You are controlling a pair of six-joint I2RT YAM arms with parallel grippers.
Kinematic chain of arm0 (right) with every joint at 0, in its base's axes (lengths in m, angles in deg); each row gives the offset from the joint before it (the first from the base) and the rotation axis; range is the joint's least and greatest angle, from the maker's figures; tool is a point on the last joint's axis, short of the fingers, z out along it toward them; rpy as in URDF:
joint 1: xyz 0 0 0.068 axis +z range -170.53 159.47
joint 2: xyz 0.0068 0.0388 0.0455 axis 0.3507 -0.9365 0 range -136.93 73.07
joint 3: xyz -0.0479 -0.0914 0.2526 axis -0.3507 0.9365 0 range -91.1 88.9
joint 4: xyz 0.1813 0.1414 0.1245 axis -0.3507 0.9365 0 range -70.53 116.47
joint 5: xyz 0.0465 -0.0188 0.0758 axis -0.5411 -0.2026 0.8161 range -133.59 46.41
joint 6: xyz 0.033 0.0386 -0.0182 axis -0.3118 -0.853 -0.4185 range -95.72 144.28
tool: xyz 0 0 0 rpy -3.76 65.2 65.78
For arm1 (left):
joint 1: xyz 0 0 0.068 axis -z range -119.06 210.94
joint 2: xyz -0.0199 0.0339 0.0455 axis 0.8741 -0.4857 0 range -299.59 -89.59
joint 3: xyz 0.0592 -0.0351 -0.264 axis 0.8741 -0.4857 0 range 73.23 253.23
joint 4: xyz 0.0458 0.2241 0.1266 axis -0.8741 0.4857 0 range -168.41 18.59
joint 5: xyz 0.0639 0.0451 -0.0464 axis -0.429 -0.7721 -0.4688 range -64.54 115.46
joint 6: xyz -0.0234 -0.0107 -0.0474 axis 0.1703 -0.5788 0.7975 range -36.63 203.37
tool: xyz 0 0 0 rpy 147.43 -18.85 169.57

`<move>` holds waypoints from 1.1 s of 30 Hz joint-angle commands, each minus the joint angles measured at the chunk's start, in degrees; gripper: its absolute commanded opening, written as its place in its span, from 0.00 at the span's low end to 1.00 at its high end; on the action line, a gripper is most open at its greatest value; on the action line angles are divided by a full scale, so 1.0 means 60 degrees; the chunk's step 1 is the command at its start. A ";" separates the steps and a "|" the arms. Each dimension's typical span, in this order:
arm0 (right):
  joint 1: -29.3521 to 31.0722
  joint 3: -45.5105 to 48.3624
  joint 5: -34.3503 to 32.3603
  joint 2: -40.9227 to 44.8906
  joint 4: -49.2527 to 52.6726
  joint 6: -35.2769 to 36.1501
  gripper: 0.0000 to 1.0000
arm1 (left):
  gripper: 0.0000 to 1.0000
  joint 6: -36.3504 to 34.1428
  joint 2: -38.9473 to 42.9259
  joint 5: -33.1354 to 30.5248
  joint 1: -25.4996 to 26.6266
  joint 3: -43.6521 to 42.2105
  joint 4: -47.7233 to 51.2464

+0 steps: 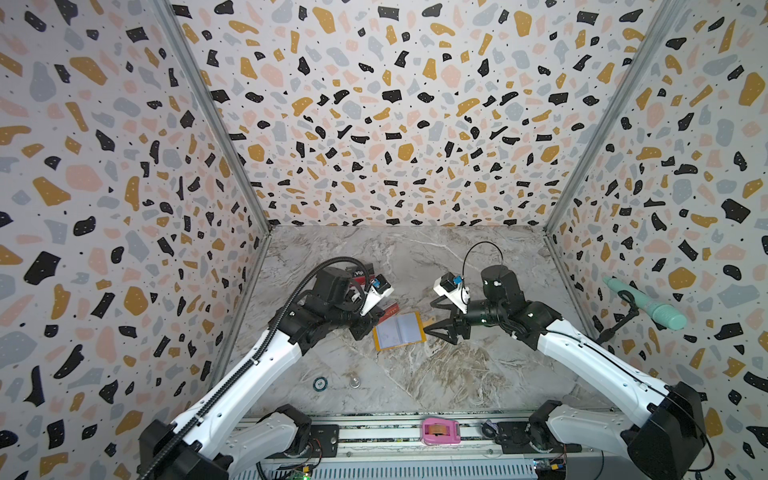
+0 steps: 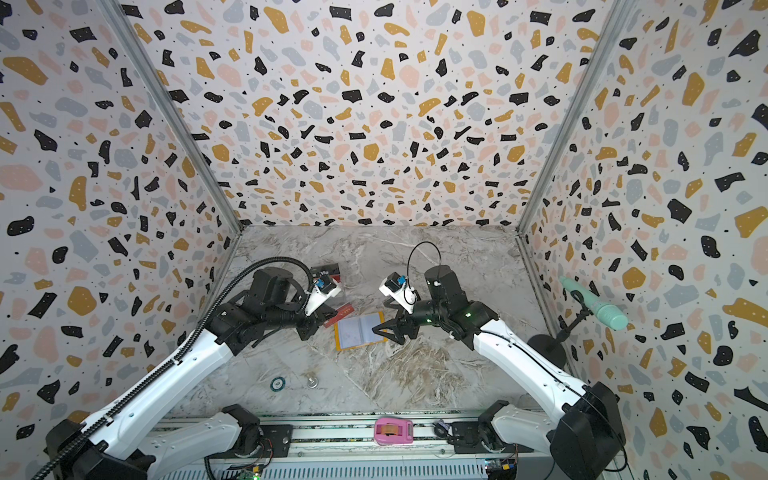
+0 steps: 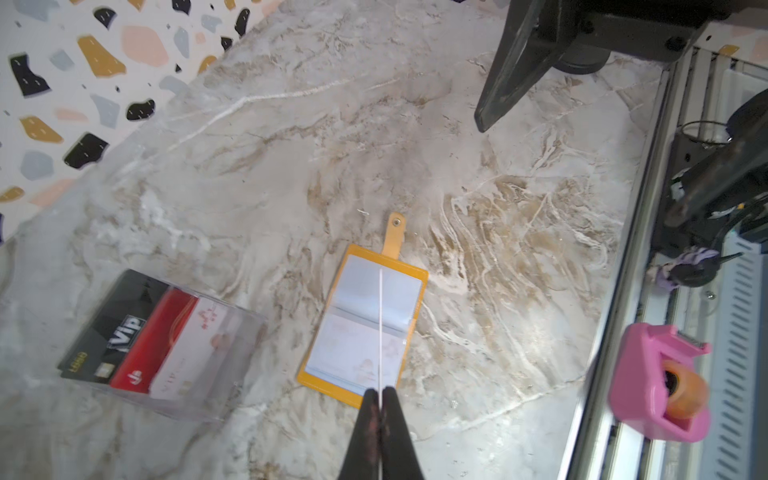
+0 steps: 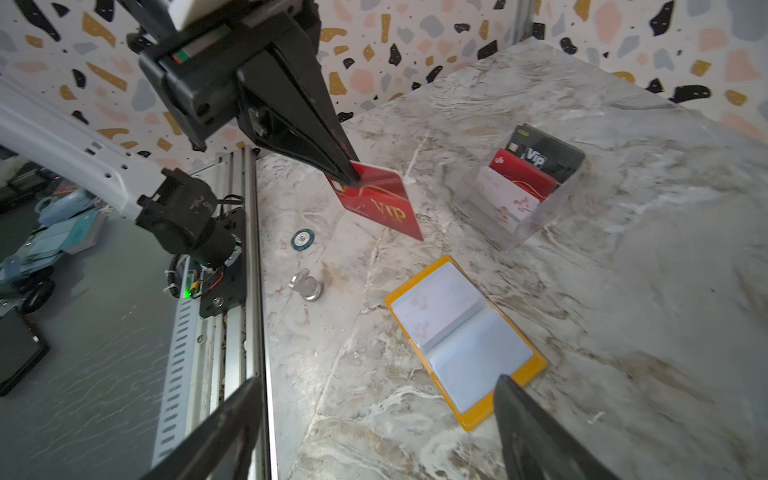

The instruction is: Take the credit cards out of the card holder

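Lying open, card holder (image 1: 398,331) runs sideways, snap tab (image 3: 395,232) toward right gripper (image 4: 378,380).

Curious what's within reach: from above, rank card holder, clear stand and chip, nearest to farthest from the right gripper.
In a top view:
1. Card holder, just left of the right gripper.
2. Stand, back left.
3. Chip, front left.

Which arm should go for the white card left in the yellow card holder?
Probably the right: the right gripper hangs open and empty by the card holder, while the left gripper is shut on the red card.
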 commanded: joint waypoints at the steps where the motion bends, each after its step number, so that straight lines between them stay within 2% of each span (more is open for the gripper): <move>1: -0.0066 0.0195 -0.0917 0.0401 -0.0560 -0.0516 0.88 | 0.00 -0.1854 -0.0423 0.1020 -0.0654 0.0395 -0.0186; 7: -0.0106 0.0561 -0.1856 0.0743 -0.0947 -0.0805 0.89 | 0.00 -0.3305 -0.1371 0.0863 -0.1538 0.1130 0.0058; 14: -0.0121 0.0730 -0.2061 0.0968 -0.1062 -0.0863 0.90 | 0.00 -0.5609 -0.2220 0.1019 -0.2171 0.1676 0.0323; 18: -0.0117 0.0823 -0.2193 0.1063 -0.1104 -0.0894 0.90 | 0.00 -0.6324 -0.3205 0.0894 -0.2539 0.2417 0.0905; 21: -0.0128 0.0892 -0.2338 0.1171 -0.1141 -0.0894 0.90 | 0.00 -0.7287 -0.4078 0.0584 -0.2696 0.2884 0.1572; 26: -0.0129 0.1173 -0.2567 0.1477 -0.1266 -0.0919 0.91 | 0.00 -0.7621 -0.5071 0.0486 -0.2744 0.3229 0.1163; 31: -0.0135 0.1301 -0.2567 0.1547 -0.1344 -0.0960 0.91 | 0.00 -0.7129 -0.5482 0.0450 -0.2766 0.2754 -0.0813; 33: -0.0135 0.1326 -0.2596 0.1537 -0.1361 -0.0960 0.91 | 0.00 -0.7043 -0.5687 0.0458 -0.2781 0.2798 -0.1078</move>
